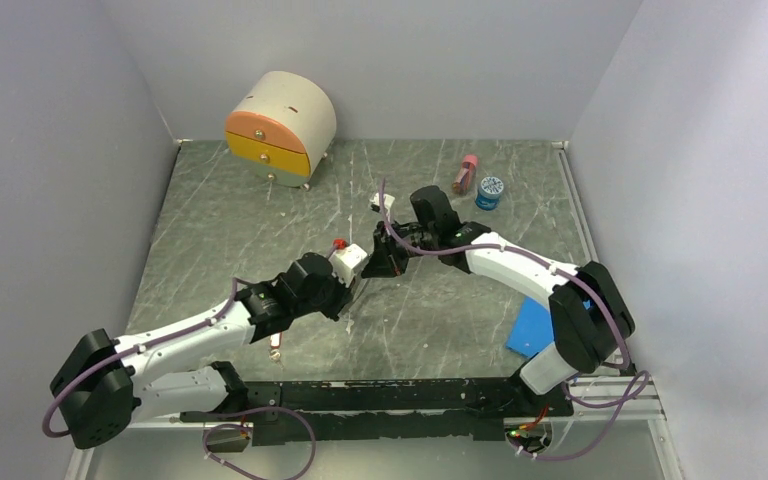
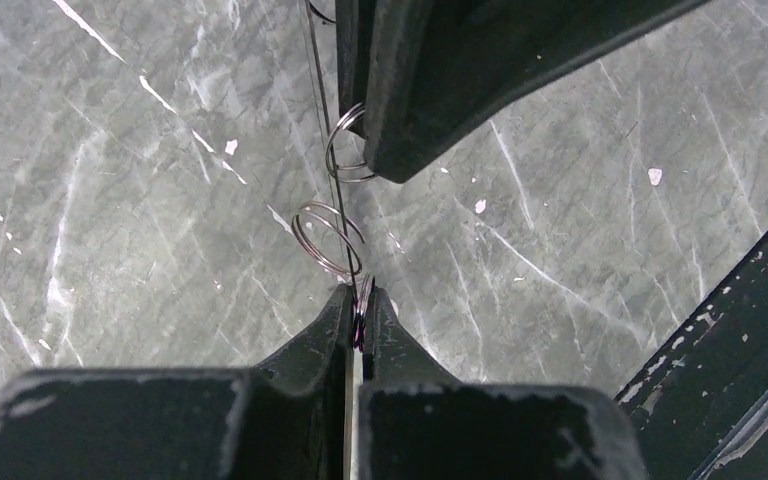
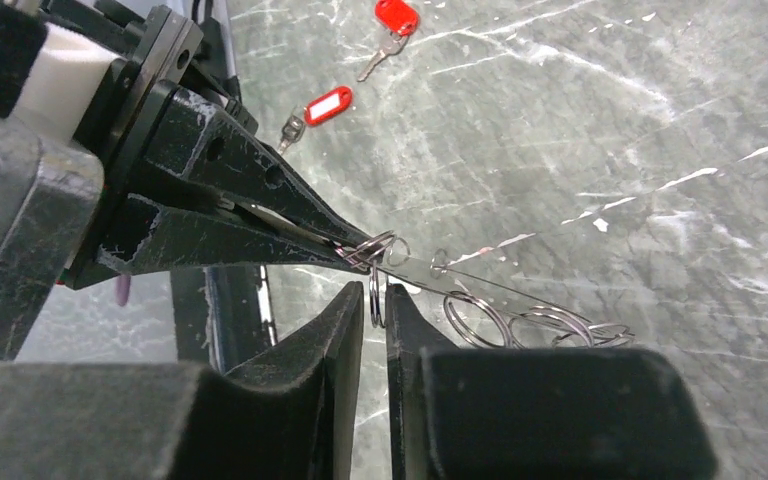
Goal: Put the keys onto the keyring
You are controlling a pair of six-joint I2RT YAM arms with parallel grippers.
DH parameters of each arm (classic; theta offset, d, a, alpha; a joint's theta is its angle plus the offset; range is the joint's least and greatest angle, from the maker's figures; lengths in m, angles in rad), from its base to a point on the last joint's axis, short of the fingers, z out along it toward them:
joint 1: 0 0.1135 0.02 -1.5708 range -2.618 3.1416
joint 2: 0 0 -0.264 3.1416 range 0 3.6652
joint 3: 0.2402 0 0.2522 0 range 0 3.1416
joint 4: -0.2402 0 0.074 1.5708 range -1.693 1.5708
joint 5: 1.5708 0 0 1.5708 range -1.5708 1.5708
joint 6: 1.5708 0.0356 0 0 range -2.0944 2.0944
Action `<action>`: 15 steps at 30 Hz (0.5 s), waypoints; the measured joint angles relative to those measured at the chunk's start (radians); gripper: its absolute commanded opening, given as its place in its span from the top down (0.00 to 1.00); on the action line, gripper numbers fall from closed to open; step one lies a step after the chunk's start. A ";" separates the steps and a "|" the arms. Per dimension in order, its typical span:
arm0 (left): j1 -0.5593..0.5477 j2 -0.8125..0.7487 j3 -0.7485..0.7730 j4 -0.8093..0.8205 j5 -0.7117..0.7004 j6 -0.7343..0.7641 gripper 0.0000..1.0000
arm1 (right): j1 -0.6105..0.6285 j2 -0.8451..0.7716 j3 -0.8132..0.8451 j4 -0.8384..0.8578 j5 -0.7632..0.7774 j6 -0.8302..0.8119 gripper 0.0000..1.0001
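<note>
Grey marble table (image 1: 220,230), both arms meeting mid-table. Left tool (image 2: 358,300) is clamped tight on the keyring (image 3: 480,291), a thin wire held up off the table. Right tool (image 3: 375,300) stands a crack apart, one of the small split rings (image 3: 475,318) in its gap. Two keys (image 3: 327,105) lie loose beyond, red tags up.

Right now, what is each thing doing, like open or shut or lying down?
left gripper: shut on the keyring.
right gripper: jaws barely apart, a small ring between them; grip unclear.
keyring: thin wire, small rings threaded on.
keys: lying flat on the table, not threaded.
drawer box: drawers shut.
blue-lidded jar: upright, lid on.
</note>
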 measured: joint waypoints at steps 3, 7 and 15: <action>0.000 0.002 0.000 0.003 0.000 -0.002 0.97 | 0.013 -0.015 0.000 -0.018 0.037 -0.037 0.72; 0.000 0.008 0.000 0.004 0.000 -0.002 0.98 | 0.014 -0.018 -0.003 -0.018 0.069 -0.058 0.64; 0.000 0.019 0.000 0.012 0.000 -0.002 0.97 | 0.021 -0.017 -0.010 -0.031 0.097 -0.074 0.55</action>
